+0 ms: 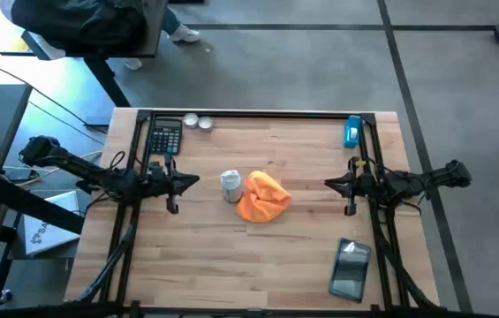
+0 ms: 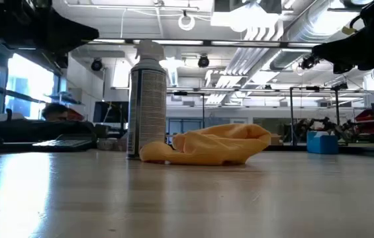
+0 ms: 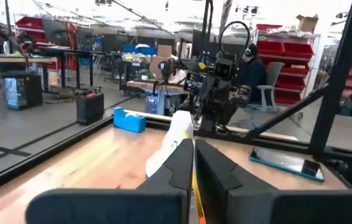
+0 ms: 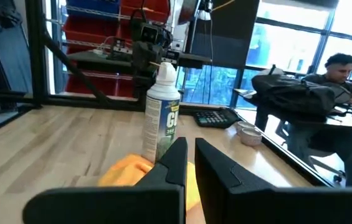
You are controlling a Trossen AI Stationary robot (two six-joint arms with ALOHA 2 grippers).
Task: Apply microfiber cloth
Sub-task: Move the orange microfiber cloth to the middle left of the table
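Both arms hang above the counter (image 1: pixel 196 256), facing each other across its middle. The left tool (image 1: pixel 192 181) sits off to one side, its fingers (image 3: pixel 179 165) pressed together with barely a sliver between them, holding nothing. Straight ahead of it stands the spray can (image 1: pixel 230 185), white cap up, upright on the wood. Right behind that can, from the left tool's side, lies the microfiber cloth (image 1: pixel 263 197), a crumpled orange heap touching the can's base. The low view shows the cloth (image 2: pixel 213 145) slumped flat on the counter beside the tall can (image 2: pixel 147 99).

Opposite, the right tool (image 1: pixel 330 185) points back at the same pile, fingers (image 4: pixel 176 158) together too, gripping nothing, with the cloth (image 4: pixel 129 171) between it and the can (image 4: pixel 162 112). Both tools are clear of the cloth, well apart from it.

Beside the left arm sits a calculator (image 1: pixel 165 138); near the right arm, a blue tape dispenser (image 1: pixel 352 132) and a dark glossy device (image 1: pixel 351 269). Beyond the counter a person (image 4: pixel 334 102) sits at a desk.
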